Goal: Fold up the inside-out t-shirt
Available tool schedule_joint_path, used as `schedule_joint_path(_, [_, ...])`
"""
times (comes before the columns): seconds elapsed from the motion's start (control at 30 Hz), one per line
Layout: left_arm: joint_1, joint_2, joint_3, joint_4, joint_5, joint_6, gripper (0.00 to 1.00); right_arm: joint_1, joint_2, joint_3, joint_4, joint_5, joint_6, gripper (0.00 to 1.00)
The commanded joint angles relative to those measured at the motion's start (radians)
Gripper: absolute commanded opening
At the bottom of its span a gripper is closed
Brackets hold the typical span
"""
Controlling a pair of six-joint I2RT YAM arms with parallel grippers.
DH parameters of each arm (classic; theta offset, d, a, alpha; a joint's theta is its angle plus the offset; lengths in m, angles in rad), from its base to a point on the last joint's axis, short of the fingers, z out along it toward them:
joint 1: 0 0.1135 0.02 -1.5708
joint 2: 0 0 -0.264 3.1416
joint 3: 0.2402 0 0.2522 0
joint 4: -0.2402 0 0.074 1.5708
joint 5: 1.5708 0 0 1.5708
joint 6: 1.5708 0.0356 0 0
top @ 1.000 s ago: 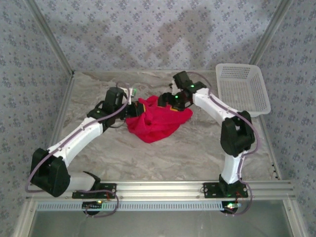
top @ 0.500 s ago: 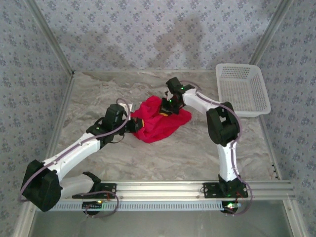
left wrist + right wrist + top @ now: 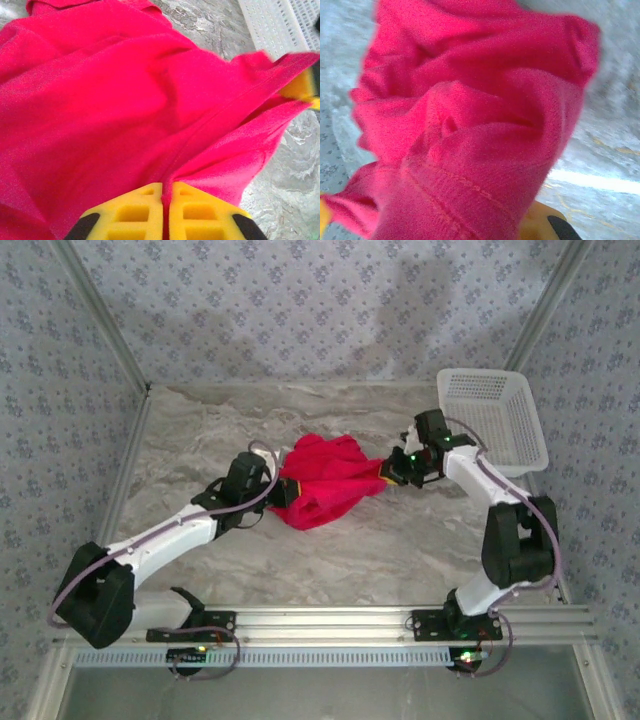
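The left gripper (image 3: 166,209) and right gripper (image 3: 390,472) each pinch opposite edges of the inside-out t-shirt (image 3: 322,480), bunched at the centre of the table (image 3: 350,550), seemingly to stretch it flat between the 2.

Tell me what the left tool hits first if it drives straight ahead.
The t-shirt: the left tool is shut on a fold of it, and bunched red cloth lies directly ahead. What lies beyond is hard to judge.
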Motion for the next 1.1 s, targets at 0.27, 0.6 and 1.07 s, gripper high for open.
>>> schedule_joint_path(0.27, [0.027,-0.041,0.088,-0.290,-0.154,0.017,0.53,0.059,0.026,0.112,-0.096,0.122,-0.096,0.61])
schedule_joint_path(0.6, [-0.173,-0.011,-0.091,-0.044,0.011,0.071,0.70,0.125,-0.063,0.034,-0.202,0.229,-0.163,0.68])
schedule_joint_path(1.07, [-0.208,0.323,0.047,-0.049,-0.066,0.081,0.20,0.219,-0.127,-0.117,-0.196,0.204,-0.151,0.64])
